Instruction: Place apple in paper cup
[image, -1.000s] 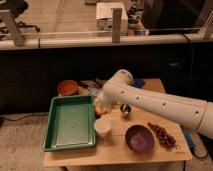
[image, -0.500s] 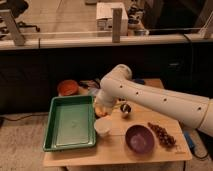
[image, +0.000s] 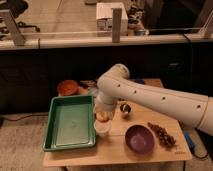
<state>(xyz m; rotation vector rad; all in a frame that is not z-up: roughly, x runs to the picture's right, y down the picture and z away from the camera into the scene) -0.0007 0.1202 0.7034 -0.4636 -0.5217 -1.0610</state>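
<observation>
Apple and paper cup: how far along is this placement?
Done: the small orange-yellow apple is off the table, directly above the small white paper cup. In hand: the gripper hangs over the cup at the apple. Left: the apple is not yet down inside the cup.

My gripper (image: 103, 111) hangs at frame centre with the apple (image: 102, 116) directly above the paper cup (image: 102, 128). The tray (image: 70, 123) lies left of the cup, the bowl (image: 138, 138) lower right, the grapes (image: 163, 135) further right, all on the table (image: 115, 152).
</observation>
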